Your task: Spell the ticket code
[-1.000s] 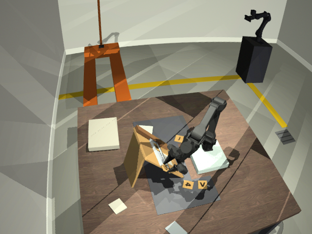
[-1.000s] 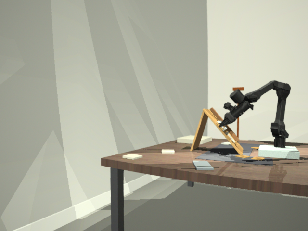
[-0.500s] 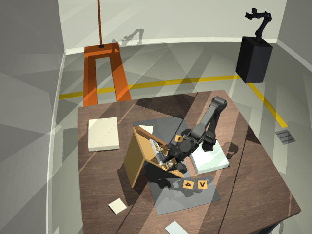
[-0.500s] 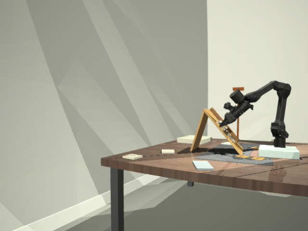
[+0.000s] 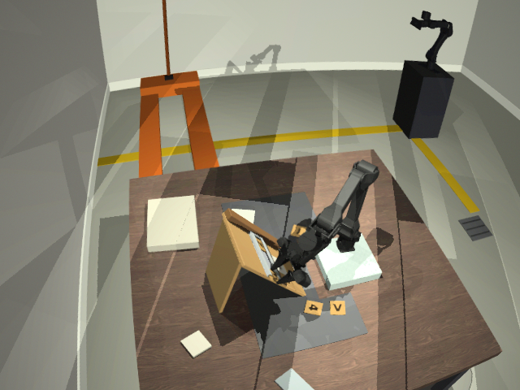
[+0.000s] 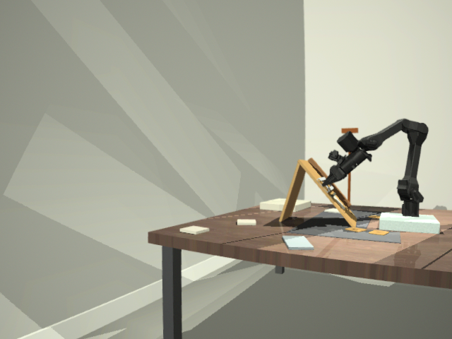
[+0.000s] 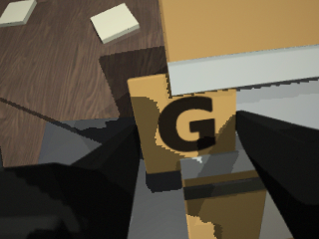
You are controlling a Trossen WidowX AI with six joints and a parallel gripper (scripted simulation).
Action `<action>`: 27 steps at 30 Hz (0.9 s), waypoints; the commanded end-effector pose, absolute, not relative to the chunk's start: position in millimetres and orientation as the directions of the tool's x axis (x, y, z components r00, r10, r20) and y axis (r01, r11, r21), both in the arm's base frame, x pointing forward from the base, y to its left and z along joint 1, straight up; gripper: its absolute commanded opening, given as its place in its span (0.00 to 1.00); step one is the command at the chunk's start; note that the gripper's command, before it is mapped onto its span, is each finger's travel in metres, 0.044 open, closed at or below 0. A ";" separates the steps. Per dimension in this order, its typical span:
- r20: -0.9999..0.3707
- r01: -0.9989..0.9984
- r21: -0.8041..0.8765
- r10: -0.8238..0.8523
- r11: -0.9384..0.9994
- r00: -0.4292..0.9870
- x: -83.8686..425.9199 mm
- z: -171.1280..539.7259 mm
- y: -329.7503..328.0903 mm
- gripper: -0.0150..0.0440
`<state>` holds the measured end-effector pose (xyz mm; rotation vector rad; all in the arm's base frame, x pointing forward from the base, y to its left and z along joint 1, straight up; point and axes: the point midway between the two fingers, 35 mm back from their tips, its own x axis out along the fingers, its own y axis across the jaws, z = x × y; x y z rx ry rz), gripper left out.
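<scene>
Brown wooden tabletop [image 5: 163, 285] [image 6: 255, 251] [image 7: 50, 65] underlies my black gripper [image 5: 275, 275] [image 6: 324, 183] [image 7: 186, 125], clamped on the orange-yellow G tile [image 7: 186, 124], apparently entering the pale grey rail [image 5: 260, 253] [image 7: 249, 70] towards the upper right in the wrist view. From the slanted tan board [image 5: 239, 247] [image 6: 310, 169] [image 7: 239, 25], I see orange-yellow 4 [image 5: 313, 307] [image 6: 355, 229] and V [image 5: 337, 307] [image 6: 378, 232] tiles towards four o'clock from above.

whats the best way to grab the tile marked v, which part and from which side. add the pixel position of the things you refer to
Come straight down from above and pinch the V tile [image 5: 337, 307] [image 6: 378, 232] by two opposite side edges. It lies flat and thin on the grey mat [image 5: 335, 327] [image 6: 392, 239], so only its edges offer a grip. The 4 tile [image 5: 313, 307] [image 6: 355, 229] sits close beside it, so the edges not facing that tile look safer.
</scene>
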<state>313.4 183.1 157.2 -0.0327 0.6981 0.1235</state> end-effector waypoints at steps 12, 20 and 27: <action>-0.640 -0.129 0.012 0.107 0.992 0.761 314.0 158.3 175.3 0.25; -0.640 -0.129 0.012 0.106 0.992 0.761 314.5 158.2 171.6 0.25; -0.640 -0.129 0.012 0.106 0.992 0.761 315.1 157.2 169.7 0.25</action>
